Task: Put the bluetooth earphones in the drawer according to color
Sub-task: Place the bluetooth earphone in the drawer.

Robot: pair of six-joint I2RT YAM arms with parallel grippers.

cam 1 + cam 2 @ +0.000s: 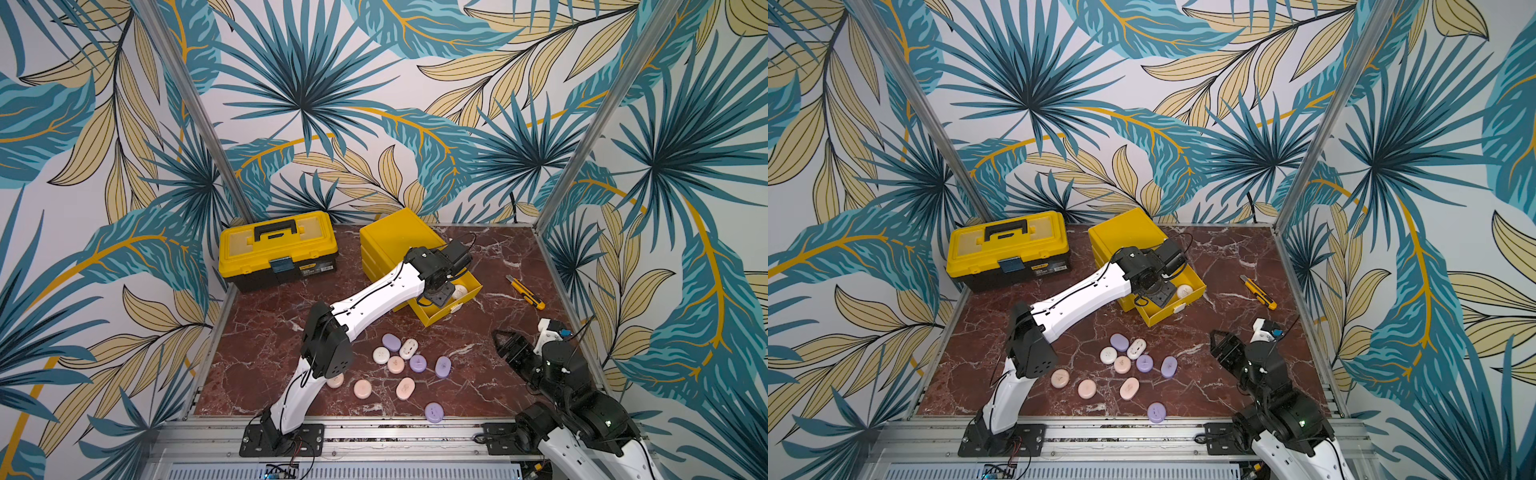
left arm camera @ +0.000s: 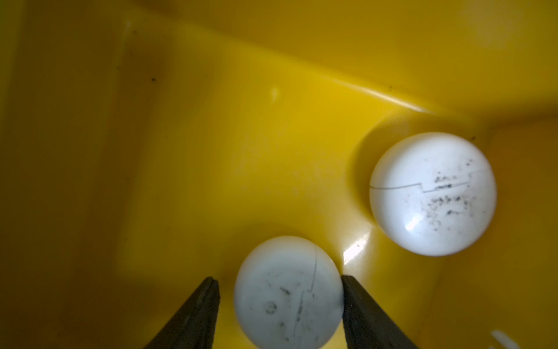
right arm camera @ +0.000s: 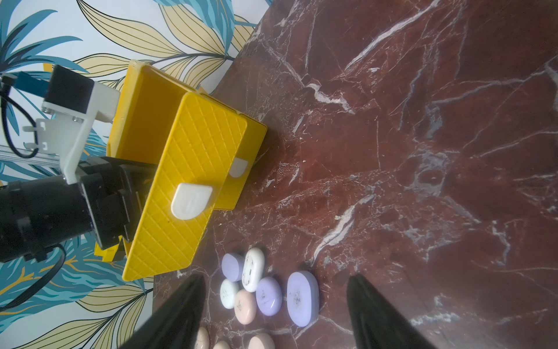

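The yellow chest (image 1: 390, 232) has an upper drawer (image 1: 440, 316) pulled out. My left gripper (image 2: 278, 278) reaches down into it, open. A white earphone case (image 2: 287, 296) lies between its fingers, with a gap to one finger and the other finger right beside it. A second white case (image 2: 433, 193) rests by the drawer wall and also shows in both top views (image 1: 459, 291) (image 1: 1184, 291). Several white, purple and pink earphone cases (image 1: 395, 364) lie on the marble in front. My right gripper (image 1: 503, 334) hovers open to their right, holding nothing (image 3: 276, 277).
A yellow toolbox with a black handle (image 1: 278, 245) stands at the back left. A yellow-black utility knife (image 1: 525, 292) lies at the right, near the metal frame. One purple case (image 1: 434, 412) sits close to the table's front edge. Patterned walls enclose three sides.
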